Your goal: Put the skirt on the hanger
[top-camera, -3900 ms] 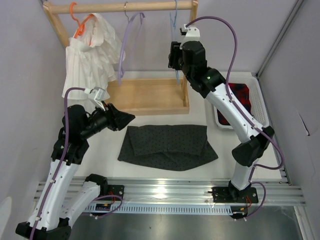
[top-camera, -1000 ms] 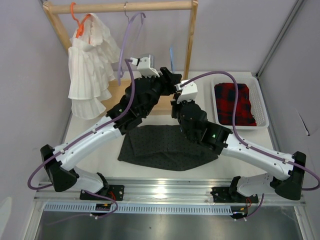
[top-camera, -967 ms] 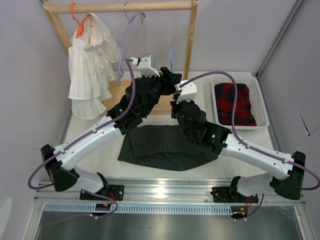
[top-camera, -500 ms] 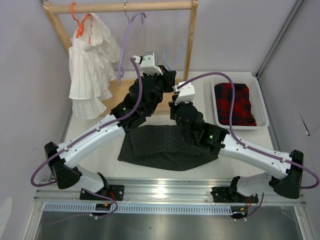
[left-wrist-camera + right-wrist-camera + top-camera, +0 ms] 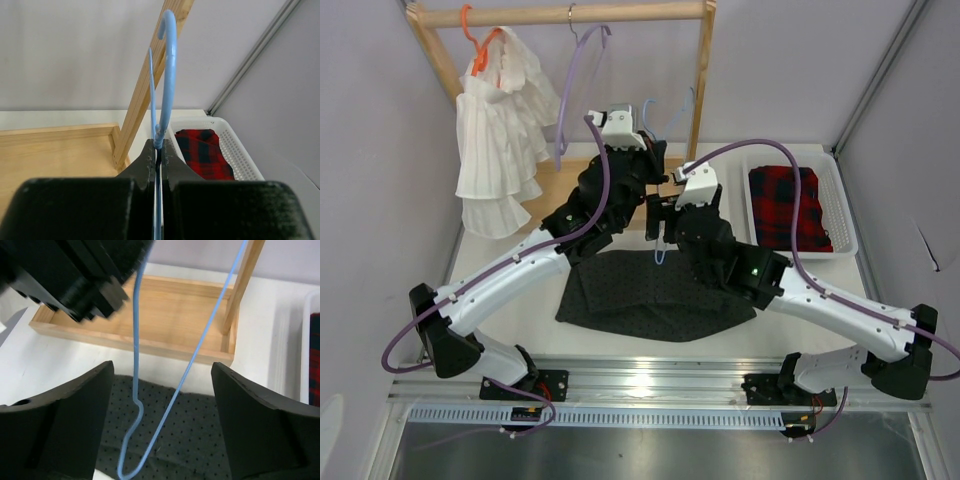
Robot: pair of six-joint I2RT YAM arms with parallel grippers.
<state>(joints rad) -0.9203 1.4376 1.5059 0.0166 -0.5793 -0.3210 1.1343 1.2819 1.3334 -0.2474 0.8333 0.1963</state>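
Note:
The light-blue hanger (image 5: 660, 250) is held upright over the table's middle, and its lower corner hangs high above the skirt. My left gripper (image 5: 645, 160) is shut on the hanger's neck (image 5: 159, 137), just below the hook (image 5: 170, 60). My right gripper (image 5: 662, 215) is open and empty. In the right wrist view the hanger's wire (image 5: 135, 390) hangs between its fingers (image 5: 75, 410) without touching them. The dark dotted skirt (image 5: 620, 300) lies flat on the table under both grippers and also shows in the right wrist view (image 5: 210, 440).
A wooden rack (image 5: 570, 14) with a tray base (image 5: 560, 190) stands at the back. It carries a white pleated garment (image 5: 505, 120) on an orange hanger and a lilac hanger (image 5: 575, 80). A white basket (image 5: 842, 200) at the right holds plaid cloth (image 5: 785, 205).
The hanger has left the rail, where the right gripper was, and come down over the skirt. The left arm has reached in and holds its neck. In the last second the hook turned a little.

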